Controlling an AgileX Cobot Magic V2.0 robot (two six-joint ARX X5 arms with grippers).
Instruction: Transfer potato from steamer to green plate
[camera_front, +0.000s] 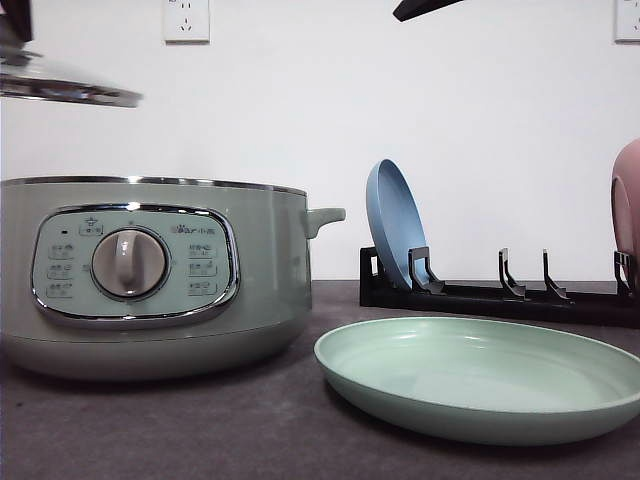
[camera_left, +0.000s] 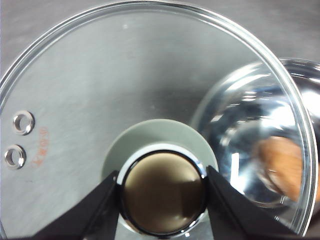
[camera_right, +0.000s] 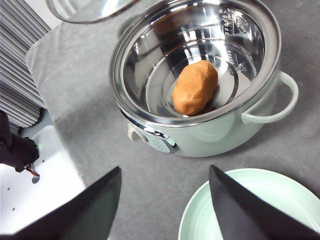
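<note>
The potato (camera_right: 195, 87), orange-brown and lumpy, lies in the shiny inner bowl of the sage-green steamer (camera_right: 210, 135). The steamer (camera_front: 150, 275) stands open at the table's left. My left gripper (camera_left: 162, 192) is shut on the green knob (camera_left: 162, 192) of the glass lid (camera_left: 125, 85) and holds the lid (camera_front: 70, 88) in the air above and left of the pot. The potato (camera_left: 282, 167) shows blurred through the glass. My right gripper (camera_right: 165, 172) is open and empty, high above the table between the steamer and the green plate (camera_right: 250, 205). The green plate (camera_front: 480, 375) lies flat right of the steamer.
Behind the green plate runs a black dish rack (camera_front: 500, 295). It holds an upright blue plate (camera_front: 395, 225) and a pink plate (camera_front: 627, 210) at the right edge. The steamer's side handle (camera_front: 325, 216) points toward the rack. The table's left edge (camera_right: 37, 85) is close to the steamer.
</note>
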